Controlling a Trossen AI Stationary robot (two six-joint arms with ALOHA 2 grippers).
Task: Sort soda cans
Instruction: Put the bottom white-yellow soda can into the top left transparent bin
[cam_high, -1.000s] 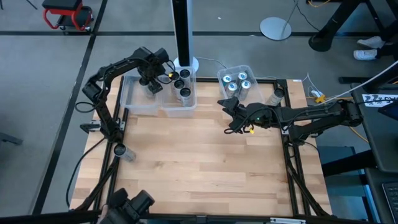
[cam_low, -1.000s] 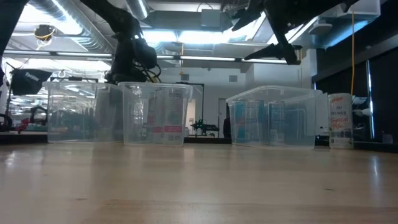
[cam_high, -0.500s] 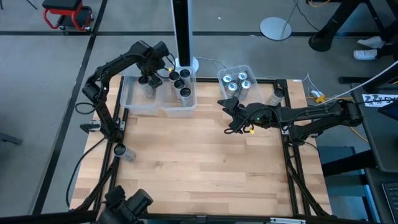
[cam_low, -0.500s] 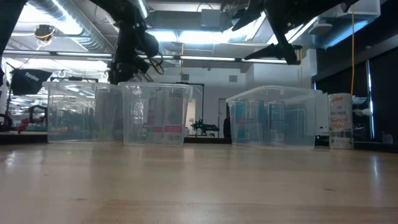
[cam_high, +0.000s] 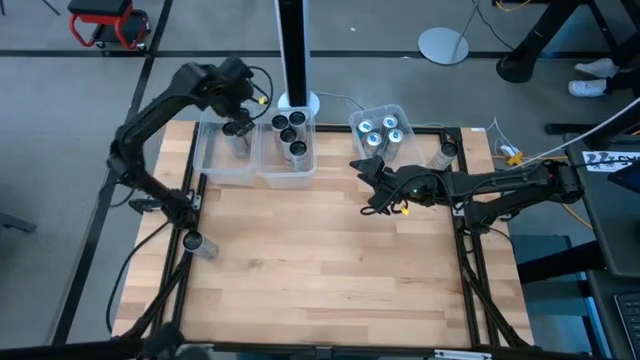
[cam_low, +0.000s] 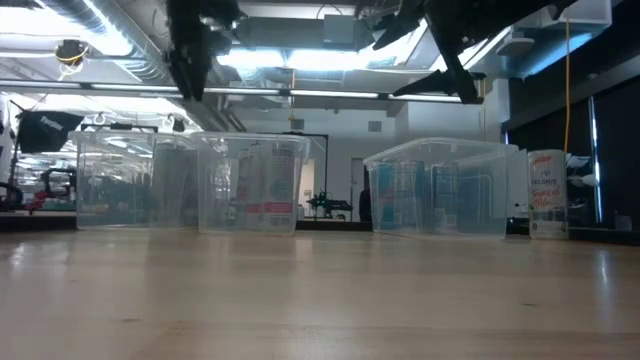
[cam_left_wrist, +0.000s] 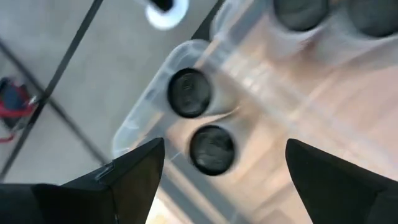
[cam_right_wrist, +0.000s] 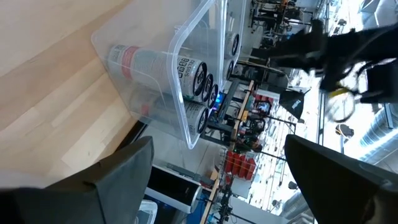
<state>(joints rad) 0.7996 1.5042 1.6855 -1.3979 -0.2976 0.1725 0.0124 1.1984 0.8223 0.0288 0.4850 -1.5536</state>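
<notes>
- The left tool (cam_high: 236, 88) hangs above the far-left clear bin (cam_high: 208, 165), its fingers spread and holding nothing; two dark-topped cans (cam_left_wrist: 189, 93) stand in that bin right beneath it.
- The middle bin (cam_high: 290, 176) holds four dark cans (cam_high: 290, 134); the right-hand bin (cam_high: 357, 118) holds the silver cans with bluish tops (cam_high: 380, 134).
- The right tool (cam_high: 368, 186) waits over the bench (cam_high: 320, 260) just in front of the silver-can bin, fingers wide apart, empty.
- Two strays remain outside the bins: one can (cam_high: 193, 242) at the bench's left edge, another (cam_high: 445, 154) standing beside the right bin.
- I'd judge a drop-off is just finished; the next move calls for reaching a stray can, closing on it squarely, and carrying it to its matching bin.
</notes>
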